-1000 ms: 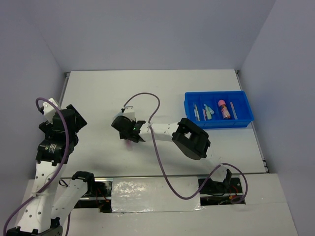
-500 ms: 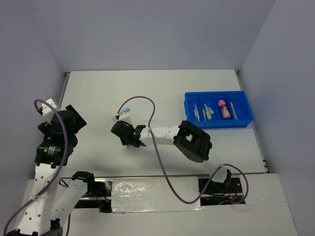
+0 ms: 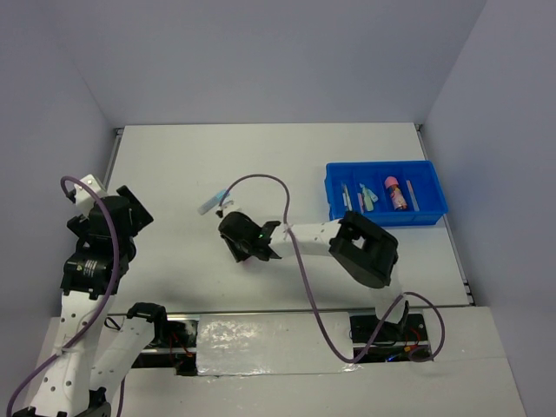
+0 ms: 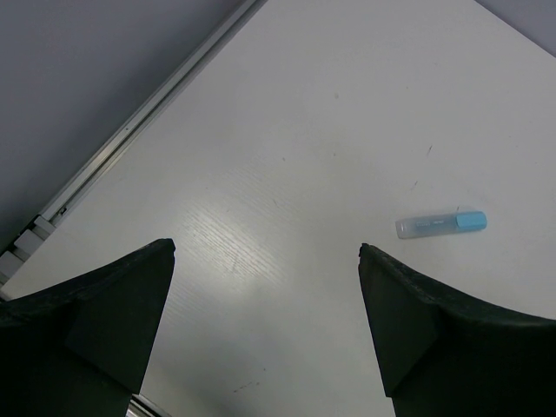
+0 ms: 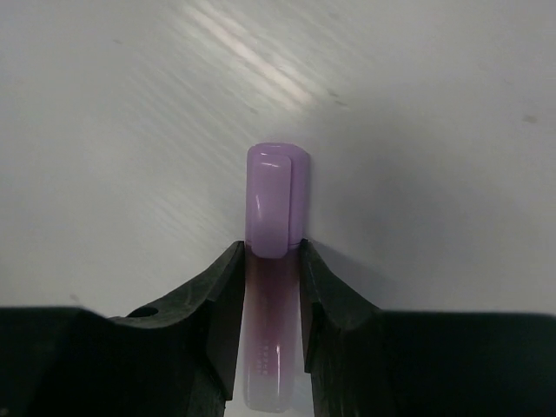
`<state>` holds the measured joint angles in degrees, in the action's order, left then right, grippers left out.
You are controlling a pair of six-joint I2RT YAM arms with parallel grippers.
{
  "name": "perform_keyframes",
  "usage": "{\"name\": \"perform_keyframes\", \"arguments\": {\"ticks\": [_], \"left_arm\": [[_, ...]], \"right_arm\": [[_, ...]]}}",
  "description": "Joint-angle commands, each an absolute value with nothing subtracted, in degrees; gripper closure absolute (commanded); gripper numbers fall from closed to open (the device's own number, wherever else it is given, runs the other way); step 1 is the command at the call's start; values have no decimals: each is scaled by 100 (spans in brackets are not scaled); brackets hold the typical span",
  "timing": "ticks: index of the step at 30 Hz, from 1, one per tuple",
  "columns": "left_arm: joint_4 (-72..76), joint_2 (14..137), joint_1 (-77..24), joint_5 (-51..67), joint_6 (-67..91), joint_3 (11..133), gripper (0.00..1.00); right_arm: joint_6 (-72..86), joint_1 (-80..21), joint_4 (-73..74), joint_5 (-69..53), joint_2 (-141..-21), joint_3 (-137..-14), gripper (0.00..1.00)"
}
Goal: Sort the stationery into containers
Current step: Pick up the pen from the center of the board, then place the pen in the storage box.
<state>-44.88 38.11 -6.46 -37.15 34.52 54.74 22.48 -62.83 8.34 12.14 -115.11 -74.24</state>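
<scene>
My right gripper (image 3: pixel 243 244) is shut on a lilac stick (image 5: pixel 276 204). The stick's capped end pokes out past the fingertips (image 5: pixel 228 261), just above the white table. The gripper body hides the stick in the top view. A blue-capped clear stick (image 3: pixel 213 202) lies on the table just beyond that gripper; it also shows in the left wrist view (image 4: pixel 441 224). The blue tray (image 3: pixel 432 217) stands at the right and holds a pink-capped bottle (image 3: pixel 395 193), pastel sticks (image 3: pixel 366 200) and thin pens (image 3: pixel 347 198). My left gripper (image 3: pixel 122 213) is open and empty at the far left.
A purple cable (image 3: pixel 261 181) loops over the table above the right arm. A metal rail (image 4: pixel 148 109) runs along the table's left edge. Grey walls close the table in on three sides.
My right gripper has moved right and toward the near edge with the lilac stick in it, uncovering the blue-capped stick. The left arm has barely moved.
</scene>
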Motion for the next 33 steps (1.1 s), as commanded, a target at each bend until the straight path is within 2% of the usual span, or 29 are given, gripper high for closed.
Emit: {"name": "perform_keyframes", "arguments": {"ticks": [1, 7, 11, 14, 15, 17, 19, 21, 22, 24, 25, 27, 30, 33], "left_arm": [[-4193, 3779, -615, -3595, 3323, 5467, 1], [-4175, 3744, -615, -3516, 3313, 5467, 1], [-4166, 3656, -624, -3516, 3313, 5467, 1], [-4166, 3604, -615, -3507, 3313, 5476, 1], [-4149, 3595, -615, -3489, 3296, 5476, 1], [-4166, 3507, -615, -3481, 3296, 5476, 1], [-4105, 3411, -615, -3454, 3287, 5449, 1], [-4078, 3393, -615, -3375, 3261, 5440, 1], [-4061, 3410, -615, -3331, 3252, 5449, 1], [-4043, 3463, -615, -3226, 3226, 5458, 1], [-4043, 3515, -615, -3191, 3217, 5467, 1], [-4052, 3577, -650, -3155, 3217, 5476, 1], [-4034, 3621, -685, -3129, 3208, 5476, 1], [-4025, 3612, -712, -3129, 3199, 5458, 1]], "right_arm": [[1276, -5837, 1255, 1429, -10627, -7163, 100], [53, -4414, 2336, 1607, -9590, -7286, 100], [-780, -3509, 3223, 2766, -9141, -7672, 100], [-566, -2490, 3619, 5053, -9306, -8101, 100], [-458, -1896, 3778, 5123, -9403, -8260, 100], [-422, -1400, 3859, 5202, -9623, -8620, 100], [-901, -926, 3596, 5668, -9720, -8640, 100], [-1578, -739, 2449, 6184, -9703, -8220, 100], [-2487, -625, 1112, 6396, -9599, -7661, 100], [-3528, -537, -230, 6591, -9554, -7139, 100], [-4455, -467, -1403, 6618, -9606, -6832, 100], [-4815, -405, -1696, 6627, -9755, -6846, 100], [-4588, -334, -1258, 6460, -10106, -7119, 100], [-5322, -246, -1992, 6574, -10423, -7023, 100]]}}
